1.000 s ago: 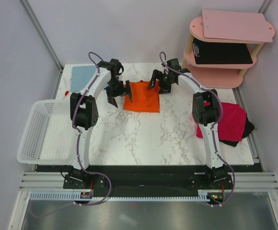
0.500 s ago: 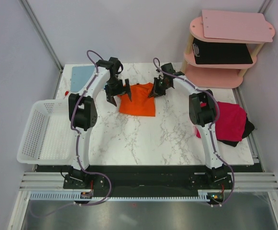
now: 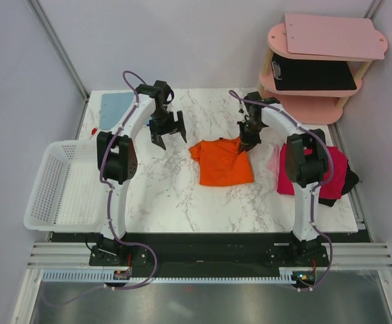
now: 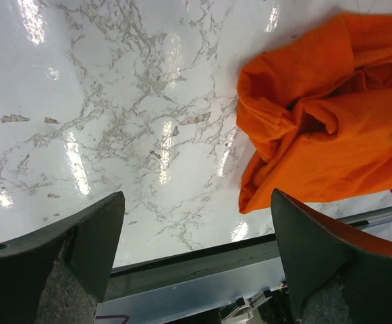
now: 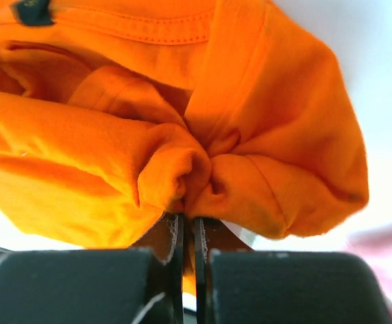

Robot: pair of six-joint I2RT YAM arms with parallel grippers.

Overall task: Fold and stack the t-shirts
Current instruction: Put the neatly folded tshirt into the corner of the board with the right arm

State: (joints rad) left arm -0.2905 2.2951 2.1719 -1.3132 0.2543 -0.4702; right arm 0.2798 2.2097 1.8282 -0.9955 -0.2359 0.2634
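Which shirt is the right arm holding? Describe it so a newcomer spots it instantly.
On the white marble table, look just right of centre, at the right gripper. The orange t-shirt lies rumpled there, one corner pinched in that gripper. It is the only orange cloth; the magenta t-shirt sits heaped at the table's right edge.

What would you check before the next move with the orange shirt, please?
1. Right gripper has a hold on the orange shirt: ok, cloth is bunched in its closed jaws.
2. Left gripper is free to help: ok, open, holding nothing, above bare table.
3. Orange shirt lies flat: not ok, it is crumpled and creased.
4. Orange shirt is apart from the pink shirt: ok, marble shows between them from above.
5. Only one layer is pinched: cannot tell.
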